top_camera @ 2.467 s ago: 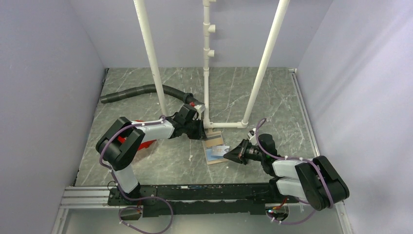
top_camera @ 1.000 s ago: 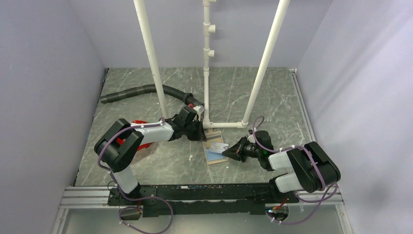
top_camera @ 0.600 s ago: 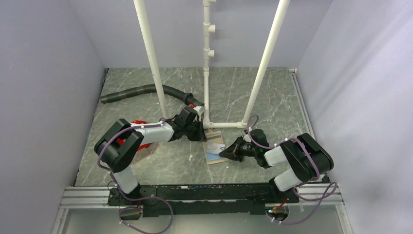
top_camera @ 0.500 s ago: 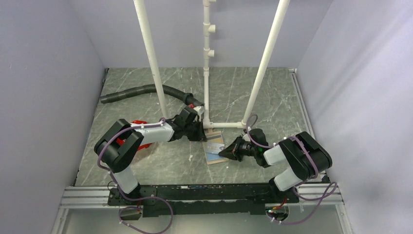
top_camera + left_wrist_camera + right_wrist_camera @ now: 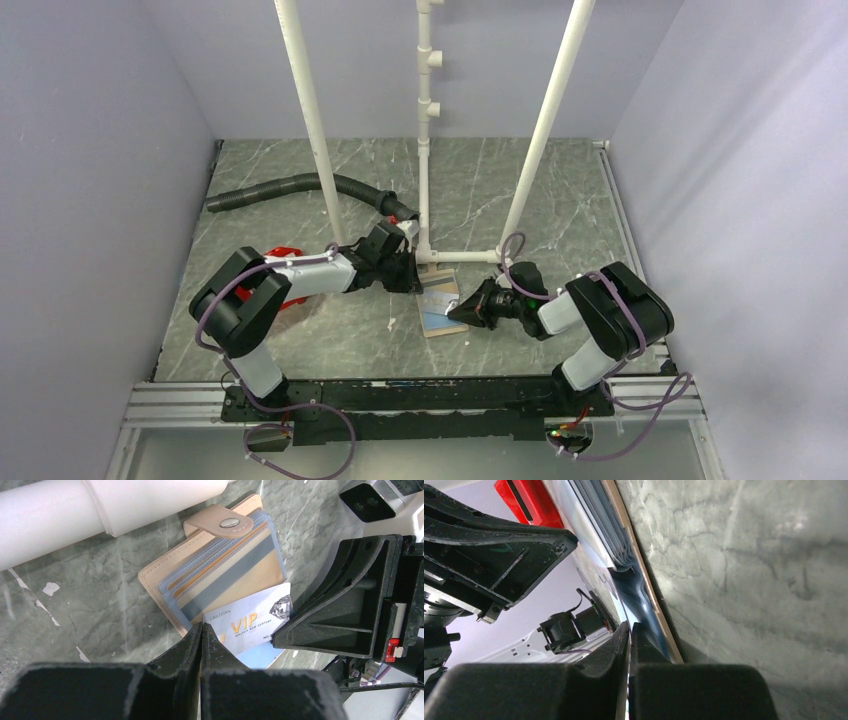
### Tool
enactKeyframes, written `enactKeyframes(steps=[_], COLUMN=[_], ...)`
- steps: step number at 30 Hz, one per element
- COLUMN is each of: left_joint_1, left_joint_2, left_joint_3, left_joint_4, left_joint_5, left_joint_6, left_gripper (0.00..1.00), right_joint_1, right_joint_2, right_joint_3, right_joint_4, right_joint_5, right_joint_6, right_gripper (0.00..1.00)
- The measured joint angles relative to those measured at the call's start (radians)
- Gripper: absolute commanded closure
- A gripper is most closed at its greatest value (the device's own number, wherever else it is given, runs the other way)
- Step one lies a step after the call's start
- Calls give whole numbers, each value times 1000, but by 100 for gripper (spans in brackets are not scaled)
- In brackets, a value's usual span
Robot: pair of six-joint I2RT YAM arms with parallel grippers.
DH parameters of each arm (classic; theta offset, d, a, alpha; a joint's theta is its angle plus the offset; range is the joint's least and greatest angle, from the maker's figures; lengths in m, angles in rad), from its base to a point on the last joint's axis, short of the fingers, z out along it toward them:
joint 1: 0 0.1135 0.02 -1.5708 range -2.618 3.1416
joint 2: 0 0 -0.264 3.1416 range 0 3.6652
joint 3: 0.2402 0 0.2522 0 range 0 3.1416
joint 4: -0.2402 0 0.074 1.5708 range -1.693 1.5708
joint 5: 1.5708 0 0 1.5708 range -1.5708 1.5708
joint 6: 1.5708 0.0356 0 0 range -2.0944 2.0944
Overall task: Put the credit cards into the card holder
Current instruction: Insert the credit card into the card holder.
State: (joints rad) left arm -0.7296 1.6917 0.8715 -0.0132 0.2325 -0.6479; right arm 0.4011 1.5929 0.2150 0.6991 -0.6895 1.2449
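Note:
The card holder (image 5: 441, 290) lies open on the table, tan outside with a snap tab (image 5: 229, 523) and blue sleeves (image 5: 220, 565) inside. My left gripper (image 5: 416, 283) is shut on the holder's near edge, fingertips together (image 5: 201, 626). A pale credit card (image 5: 250, 625) printed "VIP" lies partly inside a sleeve. My right gripper (image 5: 453, 312) is shut on the card's outer edge. In the right wrist view its jaws (image 5: 629, 625) pinch a thin edge beside the holder's tan rim (image 5: 644, 570). Other credit cards are in view.
A white pipe frame (image 5: 425, 200) stands just behind the holder, its base pipe (image 5: 100, 505) close to the tab. A black hose (image 5: 290, 186) lies at the back left. A red bin (image 5: 295, 297) sits under the left arm and appears again (image 5: 526, 500).
My right arm has slid left toward the holder, carrying the card further into the sleeve, so less of the card shows. The left gripper has stayed where it was.

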Motion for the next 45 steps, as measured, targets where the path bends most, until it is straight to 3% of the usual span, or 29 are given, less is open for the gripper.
enactKeyframes(steps=[6, 10, 14, 23, 33, 45], left_joint_1=[-3, -3, -3, -3, -3, -3], left_joint_2=[-14, -40, -59, -66, 14, 33], left_joint_3=[-2, -7, -15, -19, 116, 121], left_joint_4=[-19, -21, -22, -28, -58, -83], left_joint_5=[-2, -1, 6, 19, 31, 30], left_joint_6=[1, 0, 0, 6, 69, 114], left_gripper=[84, 81, 78, 70, 70, 70], right_joint_1=[0, 0, -1, -10, -33, -60], right_joint_2=[4, -47, -104, -80, -36, 37], right_joint_3=[10, 11, 11, 11, 32, 103], right_joint_4=[-8, -64, -114, -121, -131, -197], right_joint_5=[0, 10, 24, 28, -18, -136], right_joint_6=[-27, -65, -98, -103, -137, -204], right_gripper=[79, 77, 80, 100, 100, 100])
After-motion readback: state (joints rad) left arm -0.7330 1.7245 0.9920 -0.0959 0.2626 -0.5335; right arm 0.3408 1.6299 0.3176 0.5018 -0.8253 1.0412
